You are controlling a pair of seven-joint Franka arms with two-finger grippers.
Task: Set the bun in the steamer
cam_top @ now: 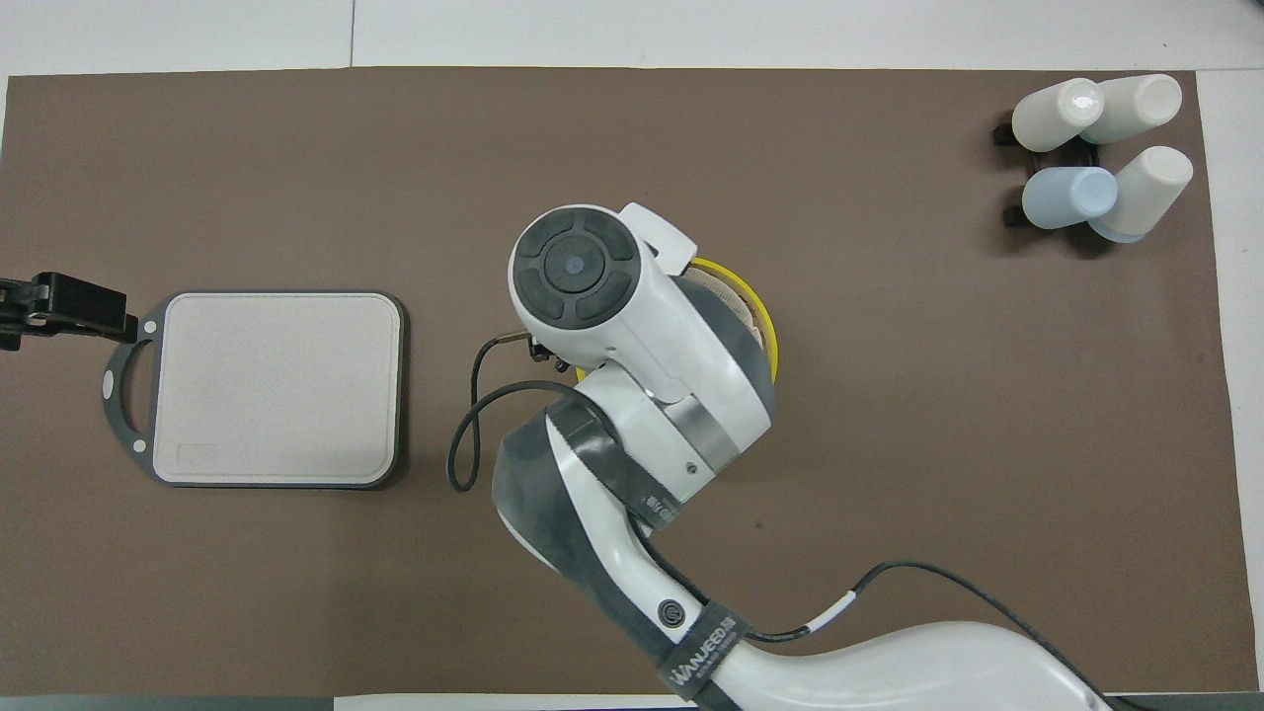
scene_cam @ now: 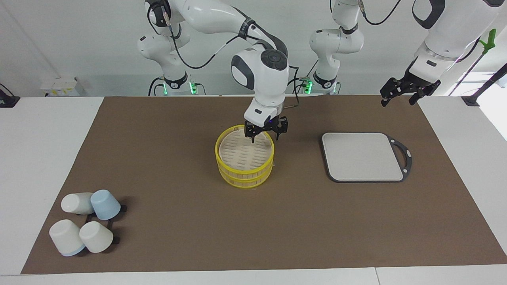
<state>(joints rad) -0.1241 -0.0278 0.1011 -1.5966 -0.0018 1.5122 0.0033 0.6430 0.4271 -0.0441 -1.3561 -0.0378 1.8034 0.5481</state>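
1. Right hand sits at the steamer rim nearest the robots, fingers spread, gripping nothing visible.
2. Left hand waits open above the tabletop edge near the grey board.
3. Steamer stands mid-tabletop, lid on; no bun shows.
4. Four cups cluster toward the right arm's end.

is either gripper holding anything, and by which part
Nothing is visibly held. The right gripper is open over the steamer rim; the left gripper waits empty.

Yellow-rimmed steamer sits mid-table with its slatted lid on; no bun shows.
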